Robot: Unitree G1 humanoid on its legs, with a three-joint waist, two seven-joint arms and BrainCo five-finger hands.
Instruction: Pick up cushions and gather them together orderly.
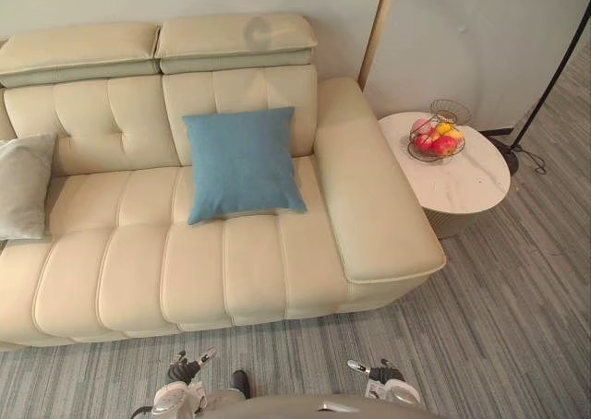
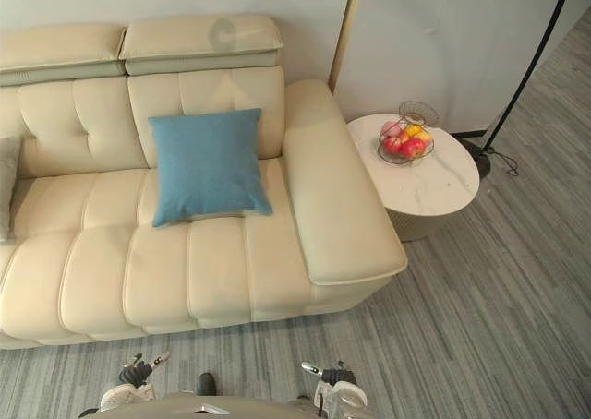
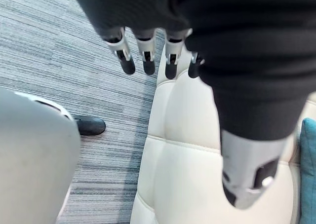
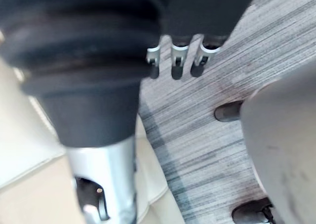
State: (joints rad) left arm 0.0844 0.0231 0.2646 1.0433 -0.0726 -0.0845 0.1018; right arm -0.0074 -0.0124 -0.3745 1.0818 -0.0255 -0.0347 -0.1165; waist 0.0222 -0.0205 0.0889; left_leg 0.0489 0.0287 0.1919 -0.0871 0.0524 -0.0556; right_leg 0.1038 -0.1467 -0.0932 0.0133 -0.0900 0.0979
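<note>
A home living room. A cream leather sofa (image 1: 185, 271) spans the left and centre, with a blue cushion (image 1: 242, 163) on it and a grey cushion (image 1: 23, 184) at the far left. At the upper right, a round white tabletop (image 1: 462, 184) carries a wire basket (image 1: 437, 138) of fruit. Grey striped carpet (image 1: 517, 327) covers the floor.

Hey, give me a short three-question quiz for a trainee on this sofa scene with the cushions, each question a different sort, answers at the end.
1. Multiple choice: where is the blue square fabric cushion? A) leaning on the backrest of the cream leather sofa; B) flat on the carpet; C) draped over the armrest.
2. True or false: the robot's left hand holds the pale grey cushion.
3. Fill in: the wire basket of fruit stands on the round white ____.
Key: 1 A. 2 False: the hand is open and holds nothing; that cushion sits at the sofa's left end. 3 side table.
</note>
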